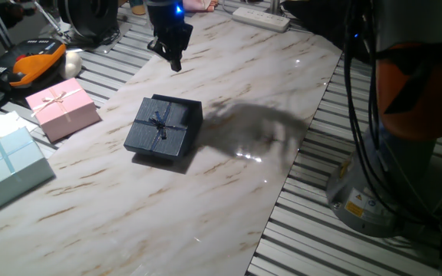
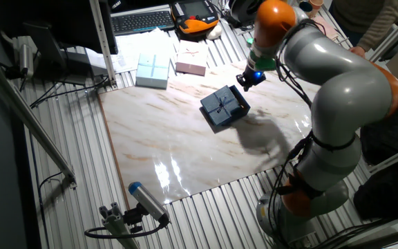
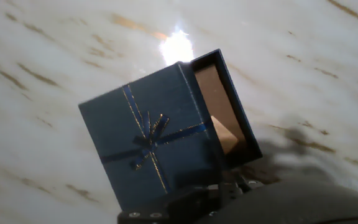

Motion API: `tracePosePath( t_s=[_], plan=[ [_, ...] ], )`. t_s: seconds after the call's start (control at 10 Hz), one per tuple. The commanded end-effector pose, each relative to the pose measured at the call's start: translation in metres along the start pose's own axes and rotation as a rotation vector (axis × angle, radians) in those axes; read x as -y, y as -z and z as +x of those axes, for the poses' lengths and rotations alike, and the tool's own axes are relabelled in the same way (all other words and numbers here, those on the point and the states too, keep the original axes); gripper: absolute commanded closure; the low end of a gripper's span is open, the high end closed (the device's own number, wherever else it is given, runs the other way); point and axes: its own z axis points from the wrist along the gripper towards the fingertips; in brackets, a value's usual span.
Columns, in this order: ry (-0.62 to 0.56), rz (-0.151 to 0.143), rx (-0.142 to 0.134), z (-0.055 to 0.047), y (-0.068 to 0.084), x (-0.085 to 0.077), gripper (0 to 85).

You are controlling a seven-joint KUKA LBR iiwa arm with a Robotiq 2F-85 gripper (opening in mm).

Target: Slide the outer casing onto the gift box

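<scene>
The gift box (image 1: 158, 126) (image 2: 221, 105) (image 3: 148, 137), dark navy with a ribbon cross and small bow, lies flat on the marble board. The outer casing (image 1: 192, 112) (image 2: 239, 104) (image 3: 244, 134), a dark lid, sits askew on its open base. The base's open top and brown inside show beyond the lid in the hand view. My gripper (image 1: 175, 61) (image 2: 246, 79) hangs above and behind the pair, touching neither. Its fingers hold nothing, and they are shut.
A pink bowed box (image 1: 61, 109) (image 2: 190, 67) and a pale blue box (image 1: 6, 165) (image 2: 152, 69) sit at the board's left side. A white power strip (image 1: 261, 17) lies at the far edge. The arm's base (image 1: 367, 192) stands to the right on the slatted table.
</scene>
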Motion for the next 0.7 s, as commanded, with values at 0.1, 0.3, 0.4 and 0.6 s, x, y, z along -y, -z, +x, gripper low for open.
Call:
tracePosePath(
  t_s=[0.1,0.3,0.4,0.6],
  plan=[
    [-0.042,-0.017,0.022,0.0000,0.0001,0.0001,85.0],
    [-0.063,-0.035,-0.032,0.0000,0.0001,0.0001,85.0],
    [-0.059,-0.040,-0.059,0.0000,0.0001,0.0001,85.0],
    [-0.065,-0.065,-0.079,0.0000,0.0001,0.0001,85.0]
  ],
)
